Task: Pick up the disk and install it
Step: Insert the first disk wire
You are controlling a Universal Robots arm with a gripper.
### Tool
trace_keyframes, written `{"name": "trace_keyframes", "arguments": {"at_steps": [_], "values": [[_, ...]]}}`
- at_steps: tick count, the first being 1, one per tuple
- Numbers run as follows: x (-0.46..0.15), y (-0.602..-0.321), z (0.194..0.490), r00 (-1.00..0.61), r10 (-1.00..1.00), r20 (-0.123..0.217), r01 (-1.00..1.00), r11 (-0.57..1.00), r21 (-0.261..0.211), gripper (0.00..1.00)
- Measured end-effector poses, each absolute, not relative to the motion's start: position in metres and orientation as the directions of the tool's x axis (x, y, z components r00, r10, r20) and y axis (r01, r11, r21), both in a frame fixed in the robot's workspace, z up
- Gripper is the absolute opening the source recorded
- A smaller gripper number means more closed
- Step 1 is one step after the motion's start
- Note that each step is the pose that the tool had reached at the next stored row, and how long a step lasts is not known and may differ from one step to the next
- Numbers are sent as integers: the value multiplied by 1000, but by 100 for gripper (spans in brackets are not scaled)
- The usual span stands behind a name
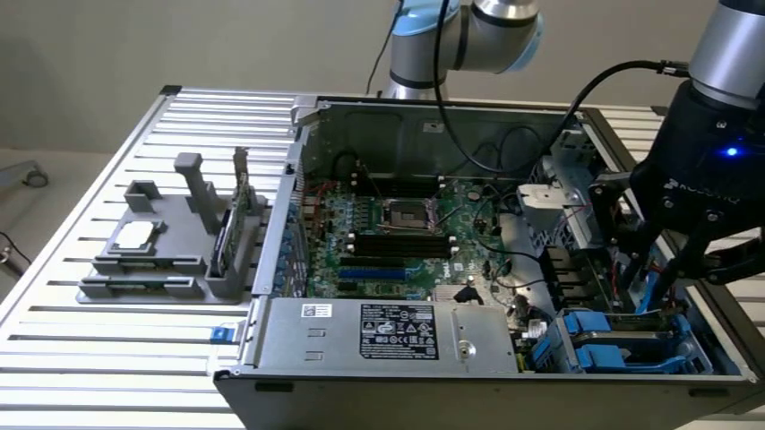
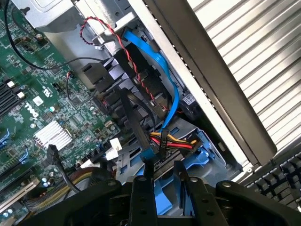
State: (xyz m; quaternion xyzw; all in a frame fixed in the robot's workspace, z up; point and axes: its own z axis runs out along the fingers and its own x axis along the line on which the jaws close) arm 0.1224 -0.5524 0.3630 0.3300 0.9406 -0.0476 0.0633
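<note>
The disk's (image 2: 202, 154) silver face and white label are hidden. Its blue carrier shows low in the drive cage (image 2: 181, 127), at the corner of the computer case (image 1: 431, 121) on the exterior view's right. A bundle of yellow, red and black power leads (image 2: 175, 140) lies partly over it.

The gripper (image 2: 162, 186) hangs right over it with its 2 black fingers (image 2: 142, 188) parted and blue plastic showing in the gap. They clamp nothing, but whether they touch the carrier cannot be told.

The motherboard (image 2: 28, 70) bears a Dell logo. The print on the power supply's (image 1: 382, 331) sticker is too small to read.

A blue SATA cable (image 2: 155, 61) and a twisted red-and-black wire (image 2: 117, 42) cross above the cage. A black keyboard (image 2: 277, 181) lies outside the case wall.
</note>
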Motion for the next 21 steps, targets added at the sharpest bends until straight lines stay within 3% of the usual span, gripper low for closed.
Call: {"name": "trace_keyframes", "arguments": {"at_steps": [21], "values": [[129, -563, 352, -715, 683, -148, 695, 718, -46, 31]]}}
